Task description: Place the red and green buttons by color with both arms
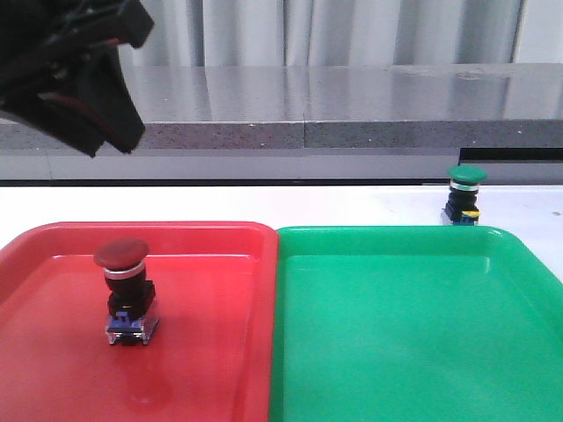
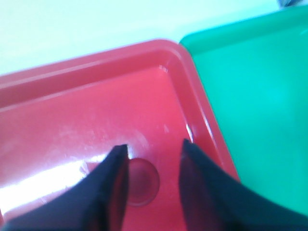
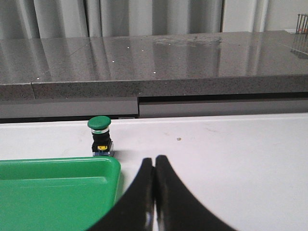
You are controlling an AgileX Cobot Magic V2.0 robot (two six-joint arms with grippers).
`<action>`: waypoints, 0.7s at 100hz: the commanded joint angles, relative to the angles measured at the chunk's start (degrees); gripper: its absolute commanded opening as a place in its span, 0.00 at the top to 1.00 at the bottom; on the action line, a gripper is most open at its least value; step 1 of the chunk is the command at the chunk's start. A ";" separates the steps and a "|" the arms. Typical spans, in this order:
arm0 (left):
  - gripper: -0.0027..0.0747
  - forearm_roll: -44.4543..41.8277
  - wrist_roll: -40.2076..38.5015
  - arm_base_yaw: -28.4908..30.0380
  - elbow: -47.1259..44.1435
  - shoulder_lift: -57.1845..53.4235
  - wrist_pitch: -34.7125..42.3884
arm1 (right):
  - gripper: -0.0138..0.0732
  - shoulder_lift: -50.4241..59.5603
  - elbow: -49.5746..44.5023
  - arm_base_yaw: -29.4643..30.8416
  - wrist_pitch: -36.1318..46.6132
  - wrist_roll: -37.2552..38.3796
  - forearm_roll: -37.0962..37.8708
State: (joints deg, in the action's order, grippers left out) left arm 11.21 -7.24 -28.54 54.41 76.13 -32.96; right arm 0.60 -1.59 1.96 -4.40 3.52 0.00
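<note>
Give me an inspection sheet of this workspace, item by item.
Surface: white table, bare where visible.
Job's things: red button upright in red tray; green button upright on the table beyond green tray, which holds nothing.
Clutter: nothing seen.
Tools: left tool open, above the red tray; right tool shut, empty.
Cables: wiring on the left arm.
Surroundings: grey counter, curtain.

My count: two buttons, two trays, two grippers.
I see one red button (image 1: 126, 290), one green button (image 1: 464, 195), one red tray (image 1: 53, 352), one green tray (image 1: 405, 334), my left gripper (image 2: 154, 163) and my right gripper (image 3: 154, 166).
</note>
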 commanded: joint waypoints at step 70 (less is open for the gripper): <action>0.99 -3.04 -0.06 -0.22 -23.29 -35.51 19.35 | 0.89 1.30 1.08 -0.04 4.40 -0.35 0.46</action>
State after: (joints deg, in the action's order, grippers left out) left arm 8.37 -7.24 -28.54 32.22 45.28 -18.61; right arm 0.60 -1.59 1.96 -4.40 3.52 0.00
